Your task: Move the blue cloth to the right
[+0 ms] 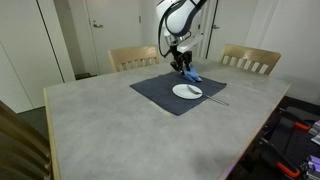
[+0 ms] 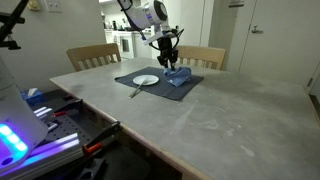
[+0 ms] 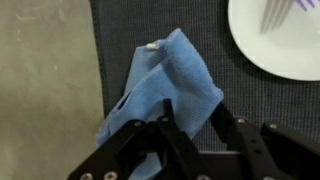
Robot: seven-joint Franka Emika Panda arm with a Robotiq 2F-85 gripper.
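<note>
- Blue cloth (image 3: 165,80) lies bunched up on a dark mat (image 3: 215,150), as seen in the wrist view. It sits near the mat's edge, next to the bare grey table (image 3: 45,80).
- The gripper (image 3: 192,112) is right over the near end of the cloth. Its two black fingers (image 3: 165,127) are half open, with none of the blue cloth pinched between them.
- The rest of the cloth spreads away from the fingers and lies on the mat in soft folds.
- A tiny white bit (image 3: 150,47) shows on the far edge of the cloth. It is too small to tell what it is.
- A white plate (image 3: 280,40) is on the same mat, beside the cloth but not touching it.
- In both exterior views the arm reaches down from above, and the gripper (image 1: 182,64) (image 2: 168,60) is low over the mat.
- In both exterior views the blue cloth (image 1: 191,74) (image 2: 178,78) is a small heap on the mat (image 1: 155,90) (image 2: 125,78), just under the gripper.
- The plate (image 1: 187,91) (image 2: 146,80) sits in the middle of the mat, near the cloth.
- A thin fork lies with its head on the plate, partly off the mat.
- The table (image 1: 120,135) (image 2: 230,120) is big and pale grey with a light wood edge.
- Two wooden chairs (image 1: 133,57) (image 1: 250,59) stand at the far side of the table.
</note>
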